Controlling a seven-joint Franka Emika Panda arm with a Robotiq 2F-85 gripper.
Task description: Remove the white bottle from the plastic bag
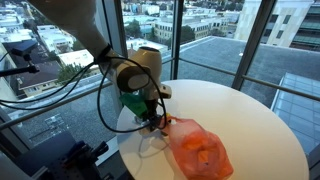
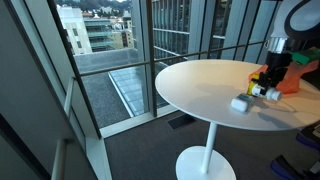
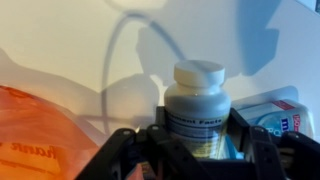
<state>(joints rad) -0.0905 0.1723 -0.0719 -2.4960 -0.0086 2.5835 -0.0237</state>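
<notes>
— Where is the bottle (image 3: 197,88)?
— In the gripper (image 3: 200,125). Its two fingers are drawn in against the lower body, one on each side, and the bottle fills the gap between them.
— What does it look like?
— White and round, with a wide white cap on a slightly narrower neck. A label wraps the body. Its heading seems to read "Supplement Facts"; the rest is blurred. The cap end is tipped toward the wrist camera.
— And the bag (image 1: 200,152)?
— Orange and crumpled, lying toward the near edge of the table (image 1: 255,115) in an exterior view. The bottle is outside it, just beside it, close to the table edge on the arm's side. A white packet (image 3: 280,115) with blue print lies on the bottle's other side.
</notes>
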